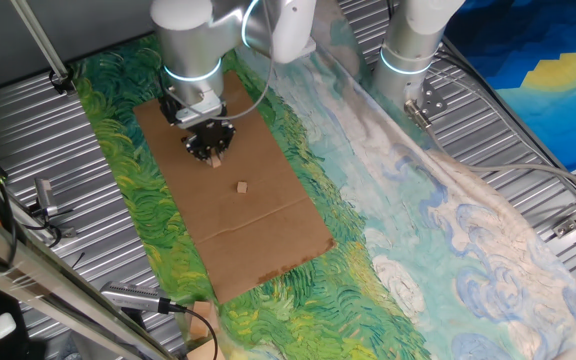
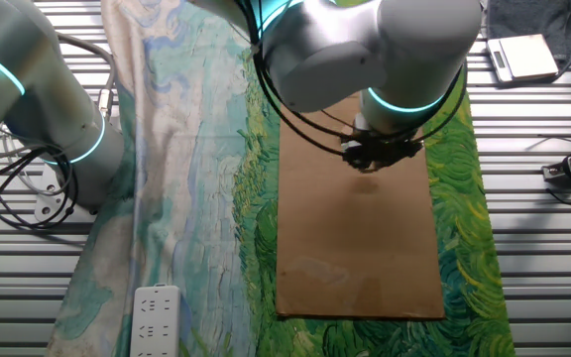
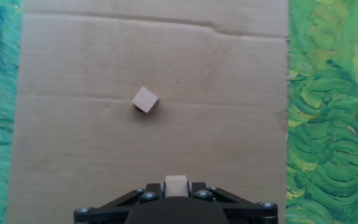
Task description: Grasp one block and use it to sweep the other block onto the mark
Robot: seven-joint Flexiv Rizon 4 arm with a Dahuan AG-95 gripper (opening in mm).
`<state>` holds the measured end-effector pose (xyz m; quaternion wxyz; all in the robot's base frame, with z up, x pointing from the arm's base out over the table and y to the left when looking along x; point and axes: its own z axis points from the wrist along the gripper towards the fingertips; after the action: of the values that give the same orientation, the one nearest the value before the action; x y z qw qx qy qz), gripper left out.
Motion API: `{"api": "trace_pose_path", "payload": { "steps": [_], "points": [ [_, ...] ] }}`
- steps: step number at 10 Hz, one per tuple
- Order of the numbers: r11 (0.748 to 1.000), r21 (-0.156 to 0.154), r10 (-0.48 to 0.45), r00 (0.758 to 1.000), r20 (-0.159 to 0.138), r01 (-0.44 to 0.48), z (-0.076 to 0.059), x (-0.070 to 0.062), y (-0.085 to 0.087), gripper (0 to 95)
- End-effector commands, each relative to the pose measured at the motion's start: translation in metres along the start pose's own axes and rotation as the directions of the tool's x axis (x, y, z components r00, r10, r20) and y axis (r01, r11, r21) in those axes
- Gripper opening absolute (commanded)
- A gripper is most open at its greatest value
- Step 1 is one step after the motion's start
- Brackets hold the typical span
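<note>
Nearby, loose cube (image 3: 145, 99) on cardboard (image 3: 229, 143).

— What sort of place are we looking at here?

— A robotics lab, by every sign. Two grey robot arms (image 1: 190, 45) with glowing cyan rings are standing over a ribbed metal table (image 1: 28, 130).

— And that painted cloth (image 1: 398, 200)?

— It is lying across the table as a work surface, green swirls near the left, pale blue toward the right, with a flat cardboard sheet (image 1: 238, 190) resting on it.

— Anything else pointing to a lab?

— Black cables (image 2: 8, 188) are trailing beside the far arm's base, a white power strip (image 2: 155, 319) is lying at the near edge, and a small digital scale (image 2: 523, 55) is sitting at the far right corner.
</note>
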<state>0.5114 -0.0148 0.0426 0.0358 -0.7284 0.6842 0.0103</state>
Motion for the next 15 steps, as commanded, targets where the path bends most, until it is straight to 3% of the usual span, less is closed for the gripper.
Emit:
{"api": "trace_pose_path", "payload": {
  "steps": [1, 5, 10, 14, 15],
  "points": [
    [1.0, 0.003, 0.001, 1.0, 0.0, -0.001, 0.004, 0.002, 0.006, 0.0],
    [1.0, 0.005, 0.005, 1.0, 0.019, -0.005, 0.018, 0.004, 0.006, 0.0],
    [1.0, 0.006, 0.012, 1.0, 0.018, -0.012, 0.018, 0.004, 0.008, 0.0],
    [1.0, 0.005, 0.006, 1.0, 0.028, -0.006, 0.017, 0.004, 0.009, 76.0],
    [1.0, 0.005, 0.006, 1.0, 0.029, -0.006, 0.017, 0.004, 0.009, 76.0]
  ]
}}
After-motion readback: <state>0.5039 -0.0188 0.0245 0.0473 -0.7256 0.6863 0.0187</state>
